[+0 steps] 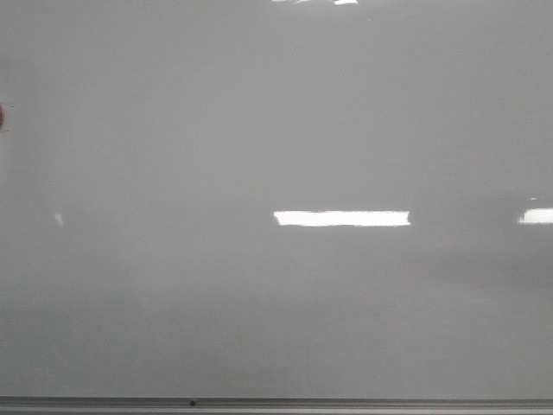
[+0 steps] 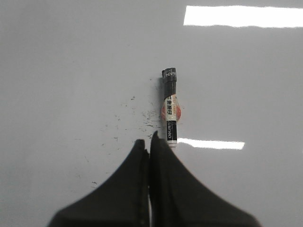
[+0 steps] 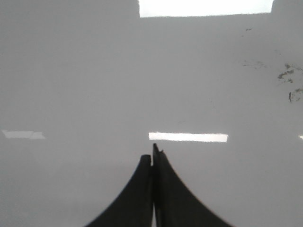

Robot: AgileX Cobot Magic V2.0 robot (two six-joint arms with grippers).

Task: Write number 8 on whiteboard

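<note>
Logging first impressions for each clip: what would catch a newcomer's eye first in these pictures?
The marker, stuck upright on the whiteboard just beyond the shut left claw, with faint black smudges beside it. Next come the bright rectangular light reflections across the otherwise blank board in the front view. No figure 8 is drawn anywhere, and the right claw is shut and holds nothing.

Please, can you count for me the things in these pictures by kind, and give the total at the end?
Whiteboard: 1
Marker pen, stuck upright on the board: 1
Grippers, fingers together: 2, left and right
Drawn figure 8: 0, only faint dark smudges show
Total: 4 things
</note>
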